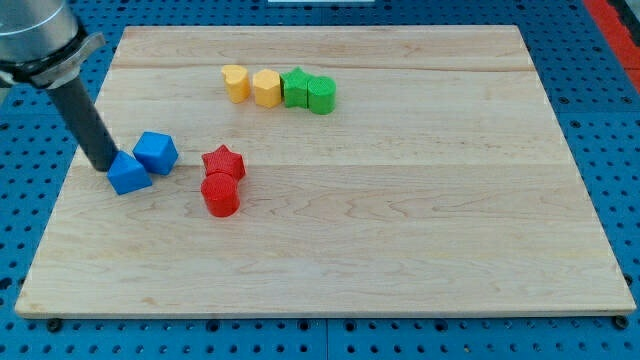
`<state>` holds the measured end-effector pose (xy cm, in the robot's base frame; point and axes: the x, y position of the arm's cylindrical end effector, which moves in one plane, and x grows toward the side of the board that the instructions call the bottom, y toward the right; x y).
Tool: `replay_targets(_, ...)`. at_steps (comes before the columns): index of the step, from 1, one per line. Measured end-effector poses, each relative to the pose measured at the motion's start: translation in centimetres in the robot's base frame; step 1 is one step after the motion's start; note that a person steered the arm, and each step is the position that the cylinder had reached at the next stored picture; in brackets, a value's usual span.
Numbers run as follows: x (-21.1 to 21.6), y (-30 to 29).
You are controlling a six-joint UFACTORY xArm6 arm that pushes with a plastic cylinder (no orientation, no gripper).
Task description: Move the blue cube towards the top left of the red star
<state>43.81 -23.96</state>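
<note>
Rod tip point(104, 166) sits at the view's left of the wooden surface point(400, 250), touching the left edge of a blue block point(129, 174) (shape unclear, wedge-like). No hand is fitted; the arm ends in a plain rod holding nothing. Blue cube point(156, 151) lies just beside that block, up and to the right, edges nearly touching. Red star point(223, 162) stands near the cube on its right, not touching it, with a red cylinder point(220, 195) touching it below. Near the view's top, a close row: yellow block point(235, 83), yellow hexagonal block point(266, 88), green block point(295, 87), green cylinder point(321, 95).
</note>
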Motion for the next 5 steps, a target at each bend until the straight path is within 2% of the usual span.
replay_targets(2,-1.2,4.5)
replay_targets(4,-1.8,4.5)
replay_targets(5,-3.5,5.8)
